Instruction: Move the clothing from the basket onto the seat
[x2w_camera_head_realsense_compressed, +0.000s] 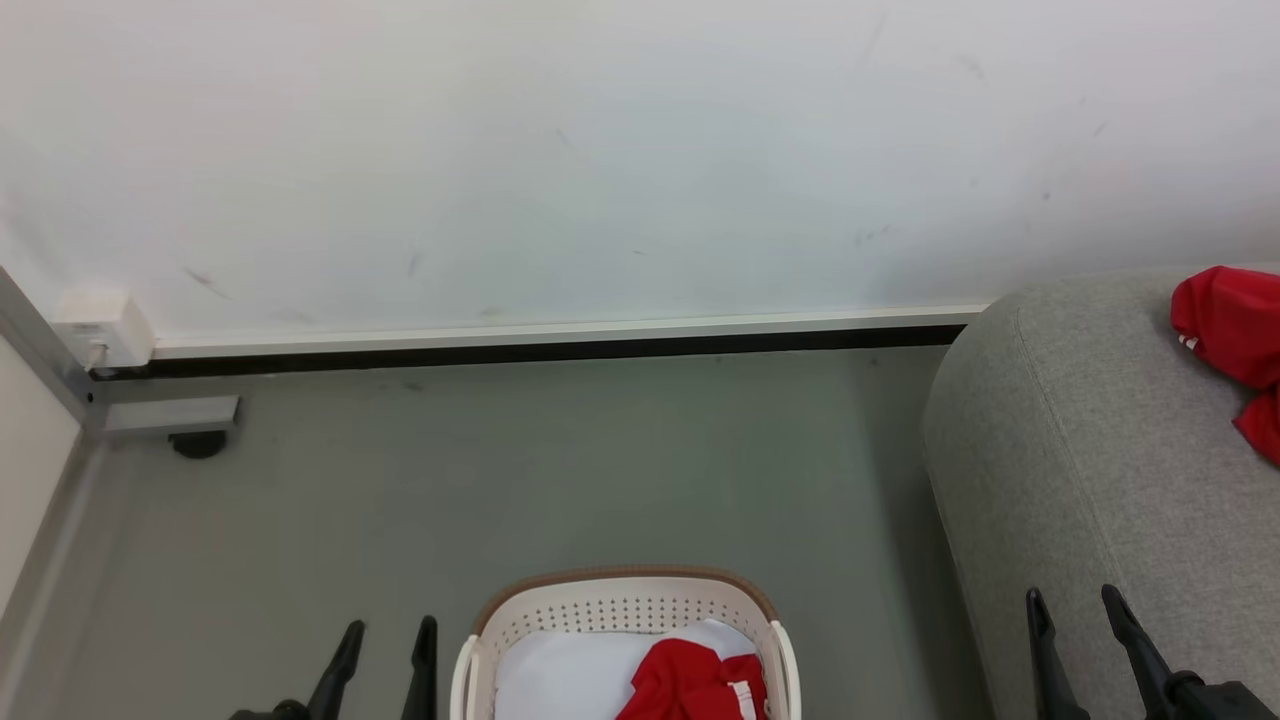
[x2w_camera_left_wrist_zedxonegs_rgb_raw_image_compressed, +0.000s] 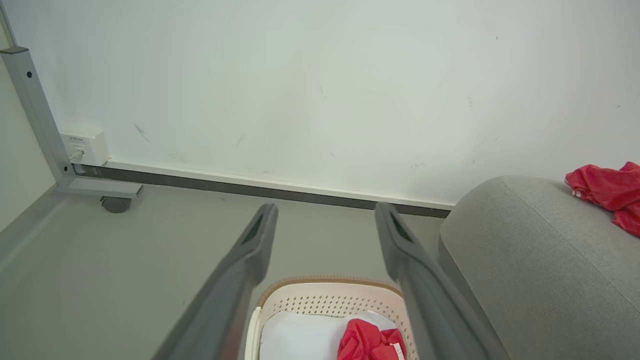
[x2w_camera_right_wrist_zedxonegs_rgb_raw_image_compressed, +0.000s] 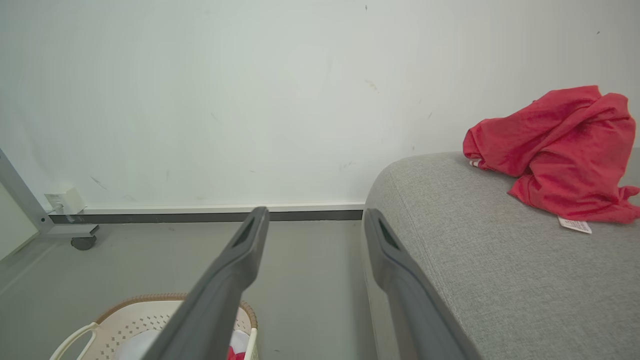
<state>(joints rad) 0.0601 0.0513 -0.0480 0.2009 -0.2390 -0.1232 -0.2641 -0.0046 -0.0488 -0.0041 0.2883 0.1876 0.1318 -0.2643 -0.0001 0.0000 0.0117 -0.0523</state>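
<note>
The cream-white basket (x2w_camera_head_realsense_compressed: 620, 605) with a brown rim stands on the floor at the bottom middle of the head view. Inside it a crumpled red garment (x2w_camera_head_realsense_compressed: 690, 685) lies on a pale pad (x2w_camera_head_realsense_compressed: 560, 675). Another red garment (x2w_camera_head_realsense_compressed: 1235, 330) lies on the grey seat (x2w_camera_head_realsense_compressed: 1080, 450) at the right. My left gripper (x2w_camera_head_realsense_compressed: 388, 632) is open, left of the basket, nothing between its fingers. My right gripper (x2w_camera_head_realsense_compressed: 1078, 600) is open near the seat's left edge, holding nothing. The left wrist view shows the basket (x2w_camera_left_wrist_zedxonegs_rgb_raw_image_compressed: 330, 300) between the left gripper's fingers (x2w_camera_left_wrist_zedxonegs_rgb_raw_image_compressed: 250, 250), and the right wrist view shows the garment on the seat (x2w_camera_right_wrist_zedxonegs_rgb_raw_image_compressed: 555, 150).
A white wall with a dark skirting line (x2w_camera_head_realsense_compressed: 540, 350) runs behind the grey floor (x2w_camera_head_realsense_compressed: 560, 470). At the left stands a metal frame leg on a caster (x2w_camera_head_realsense_compressed: 198, 442), with a small white box (x2w_camera_head_realsense_compressed: 100, 325) on the wall above it.
</note>
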